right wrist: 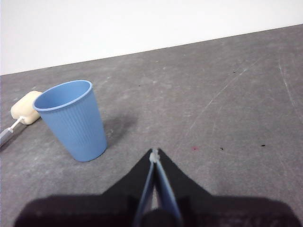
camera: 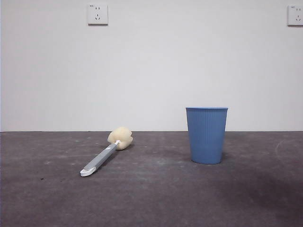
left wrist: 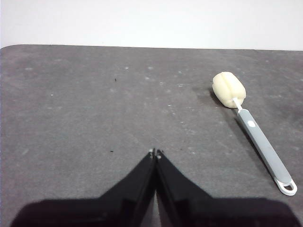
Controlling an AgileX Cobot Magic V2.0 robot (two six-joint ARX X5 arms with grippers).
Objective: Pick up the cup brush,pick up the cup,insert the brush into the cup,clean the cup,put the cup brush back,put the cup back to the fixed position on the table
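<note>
The cup brush lies flat on the table left of centre, cream sponge head toward the wall, white handle tip toward me. It also shows in the left wrist view. The blue ribbed cup stands upright right of centre, mouth up, and shows in the right wrist view with the brush's sponge head beyond it. My left gripper is shut and empty, above the table, well away from the brush. My right gripper is shut and empty, apart from the cup. Neither arm shows in the front view.
A white wall stands behind the table, with a socket at upper left and another at upper right. The table's far edge meets the wall just behind the cup and brush.
</note>
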